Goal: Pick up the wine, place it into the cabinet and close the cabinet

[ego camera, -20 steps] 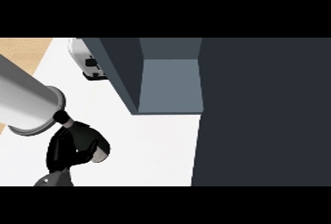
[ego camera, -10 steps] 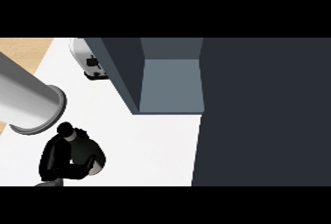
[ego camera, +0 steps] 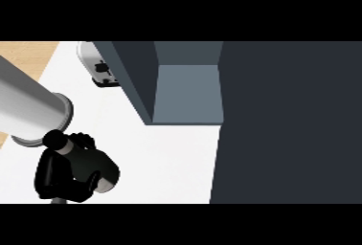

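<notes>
My left hand [ego camera: 74, 172] hangs at the lower left of the head view, below a grey cylinder [ego camera: 28, 112], which stands at the left edge. Its fingers are curled in, and I see the dark wine bottle between them. The dark cabinet [ego camera: 134, 72] stands open at the top middle, with its pale grey inner floor [ego camera: 187, 93] bare. Its wide dark door [ego camera: 286, 124] fills the right side. The hand is down and to the left of the cabinet opening, apart from it. My right hand is out of view.
A small grey and black toaster [ego camera: 102, 72] stands on the white counter [ego camera: 166, 158] just left of the cabinet wall. A strip of wooden floor [ego camera: 25, 55] shows past the counter's left edge.
The left hand has shifted slightly left in the view. The cabinet and toaster have stayed still.
</notes>
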